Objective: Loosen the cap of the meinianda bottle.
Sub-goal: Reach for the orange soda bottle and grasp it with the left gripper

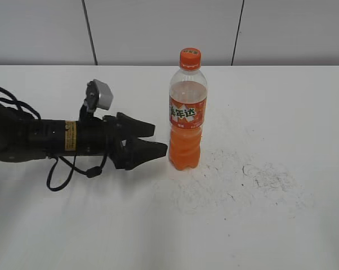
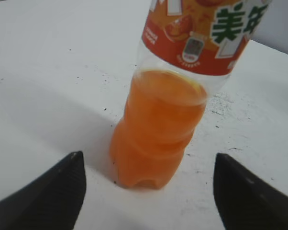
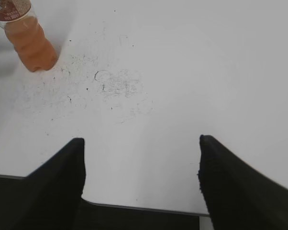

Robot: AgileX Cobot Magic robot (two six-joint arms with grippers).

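Note:
The meinianda bottle (image 1: 187, 121) stands upright near the middle of the white table, half full of orange drink, with an orange label. Its orange cap (image 1: 190, 58) sits on top. My left gripper (image 1: 155, 139) is open and empty, low over the table just left of the bottle's lower half, not touching it. In the left wrist view the bottle's base (image 2: 156, 139) stands between and beyond the open fingers (image 2: 149, 165). My right gripper (image 3: 141, 146) is open and empty over the table's near edge, far from the bottle (image 3: 29, 40). It is out of the exterior view.
The white table (image 1: 271, 214) has dark scuff marks (image 1: 254, 171) right of the bottle. Its near edge shows in the right wrist view (image 3: 144, 207). A grey panelled wall (image 1: 158, 28) runs behind the table. The left arm's cables (image 1: 62, 174) hang beside it.

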